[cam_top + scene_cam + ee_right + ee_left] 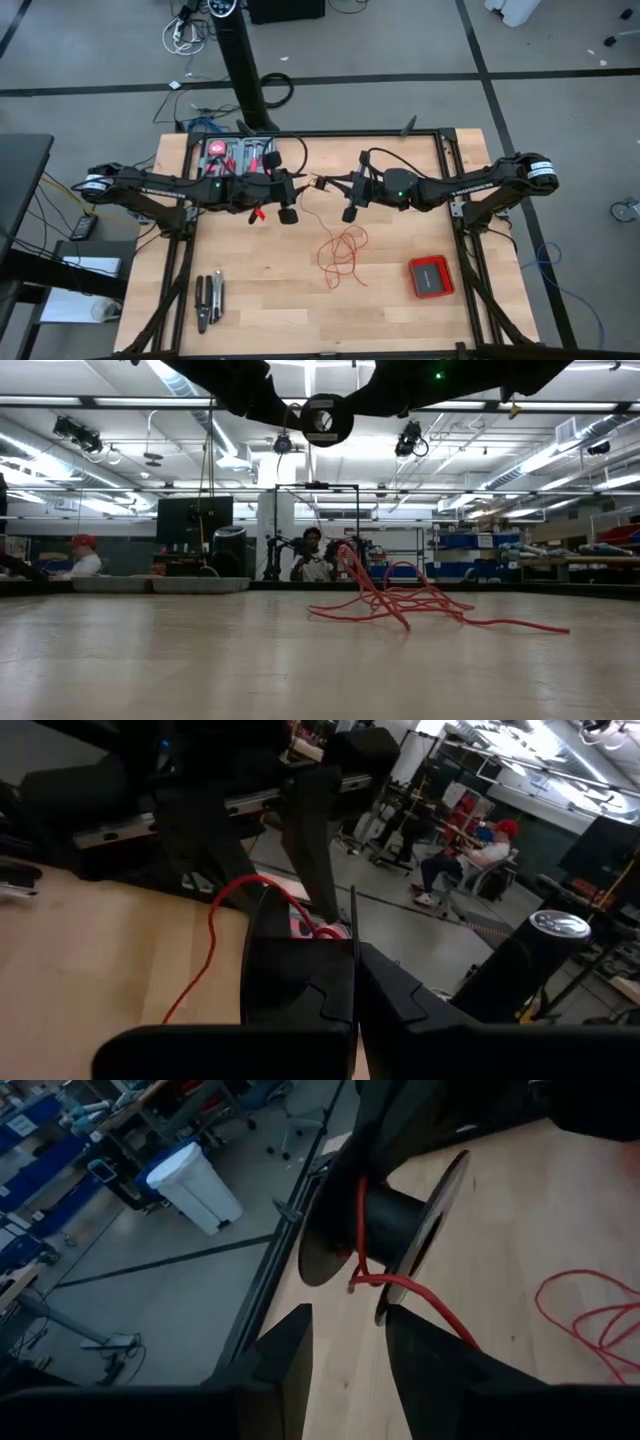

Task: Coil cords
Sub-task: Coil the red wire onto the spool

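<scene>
Two arms meet over the middle of my wooden table [250, 300], each reaching in from its own side. My left gripper [288, 210] hangs above the table's centre with its fingers [285, 1355] parted and nothing between them. My right gripper [349, 210] sits just across from it with its fingers pressed together around the rim of the black spool [400, 1225], which it holds up off the table. Beyond the arms, a tray of tools [240, 155] sits at the far edge, a flat red box [431, 276] lies near the right side, and some pliers [208, 300] lie at the near left. Smallest of all, the red wire [342, 255] lies in loose squiggly loops on the table below the right gripper, with one strand rising to the spool and passing around its core.
</scene>
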Controlling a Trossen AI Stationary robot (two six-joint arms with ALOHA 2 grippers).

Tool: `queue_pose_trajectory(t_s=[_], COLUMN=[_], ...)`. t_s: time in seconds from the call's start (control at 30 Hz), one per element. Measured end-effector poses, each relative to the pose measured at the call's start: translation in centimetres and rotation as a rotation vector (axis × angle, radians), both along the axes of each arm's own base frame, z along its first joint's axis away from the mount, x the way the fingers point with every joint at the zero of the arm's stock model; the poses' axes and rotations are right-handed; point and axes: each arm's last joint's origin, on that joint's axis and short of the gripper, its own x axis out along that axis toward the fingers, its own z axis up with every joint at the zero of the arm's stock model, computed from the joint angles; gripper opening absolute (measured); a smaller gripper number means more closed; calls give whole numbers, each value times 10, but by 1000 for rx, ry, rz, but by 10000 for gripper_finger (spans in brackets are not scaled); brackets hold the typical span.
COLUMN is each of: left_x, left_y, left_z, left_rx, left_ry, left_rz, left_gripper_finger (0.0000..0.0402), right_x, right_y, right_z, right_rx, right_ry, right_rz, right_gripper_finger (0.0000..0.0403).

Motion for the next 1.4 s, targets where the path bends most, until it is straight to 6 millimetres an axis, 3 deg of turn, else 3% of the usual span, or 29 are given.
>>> queue_pose_trajectory(t_s=[0.7, 0.97, 1.4], left_x=[7, 4, 0], left_y=[-1, 1, 2], left_z=[11, 13, 1], left_rx=[-66, 1, 66], left_ry=[-177, -157, 16], left_rz=[-37, 41, 40], left_gripper_finger=[132, 132, 131], right_x=[-1, -2, -1], right_y=[-8, -6, 0], right_z=[0, -3, -12], right_rx=[-2, -53, -58], right_ry=[2, 50, 146], right_rz=[-128, -144, 25], right_gripper_finger=[1, 1, 0])
